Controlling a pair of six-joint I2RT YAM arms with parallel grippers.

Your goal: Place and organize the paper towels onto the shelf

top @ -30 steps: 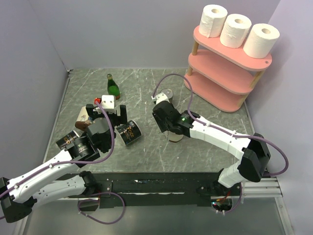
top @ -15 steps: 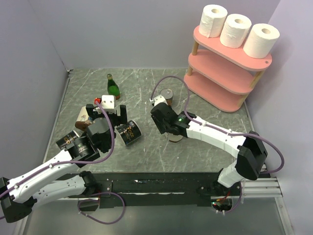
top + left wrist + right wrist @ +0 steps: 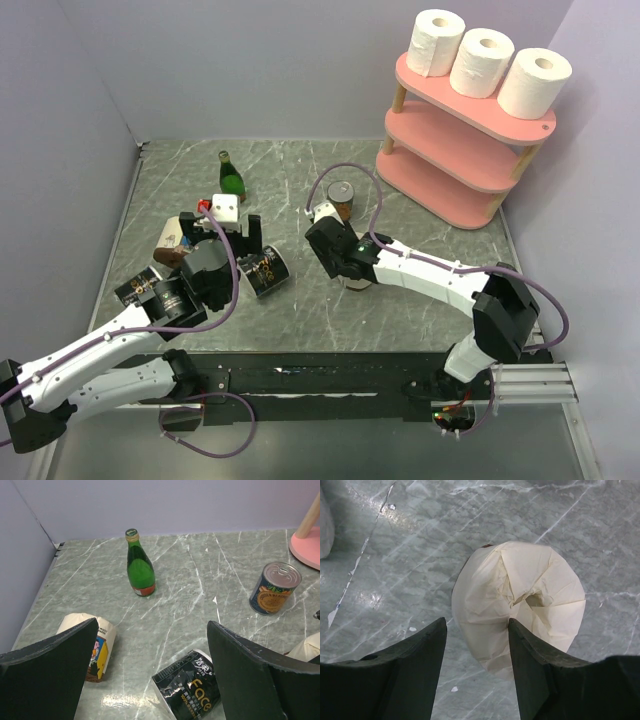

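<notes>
The paper towels (image 3: 481, 62) are found on the top tier of the shelf (image 3: 450, 138), all three stood on end so that each long axis is vertical and each hollow core faces up. They are set in one row along the length of the oval board, running from far left to nearer right, with neighbouring rolls touching or almost so. The rolls are soft, white and cylindrical. The shelf boards are smooth pink ovals, joined by pale round wooden posts, and the two lower tiers are seen bare.

The right gripper (image 3: 477, 630) is held low over the grey marbled table (image 3: 290, 190), its dark fingers partly spread above a crumpled cream paper bundle (image 3: 530, 595); contact with it cannot be made out. The left gripper (image 3: 152, 630) is spread wide and holds nothing, with a black printed paper roll lying on its side beneath it. A green glass bottle (image 3: 140, 567) and a metal can (image 3: 275, 587) are seen standing upright beyond.
</notes>
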